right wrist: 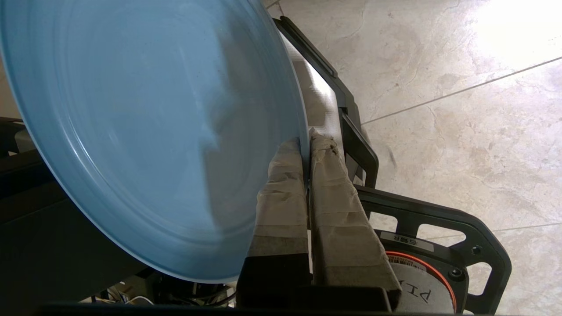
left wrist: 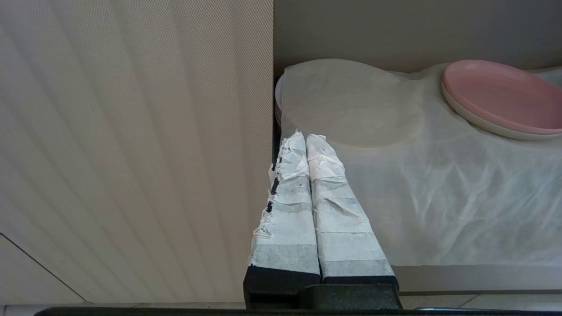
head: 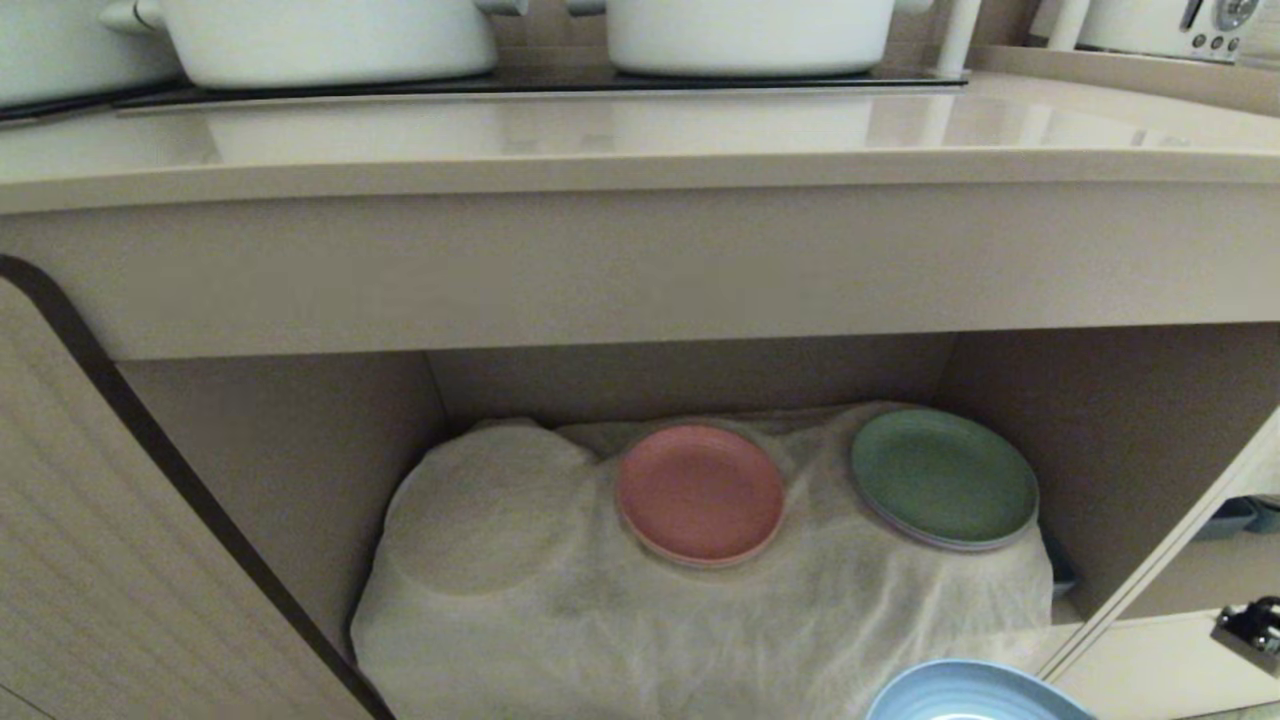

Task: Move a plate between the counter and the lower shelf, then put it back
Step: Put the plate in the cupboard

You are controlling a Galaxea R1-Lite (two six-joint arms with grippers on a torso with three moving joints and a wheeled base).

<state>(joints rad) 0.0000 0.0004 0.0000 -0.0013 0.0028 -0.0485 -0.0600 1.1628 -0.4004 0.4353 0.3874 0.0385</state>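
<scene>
One light blue plate (right wrist: 145,131) pinched by its rim in the right end effector (right wrist: 307,145), low in front of the lower shelf (head: 600,620). Two stacks of plates on the shelf's white cloth: one pink plate (head: 700,492) on a cream one, one green plate (head: 943,478) on a pale lavender one. Three white pots (head: 330,40) up on the bench (head: 640,140); left end effector (left wrist: 305,138) closed on nothing, beside the cabinet door (left wrist: 131,131).

The right gripper (right wrist: 306,145), its tape-wrapped fingers (right wrist: 281,184) pressed together, pinched the rim of the light blue round matte plate (right wrist: 149,127). The left gripper (left wrist: 305,139) hung parked, its white-taped fingers (left wrist: 329,193) closed against each other, empty.
</scene>
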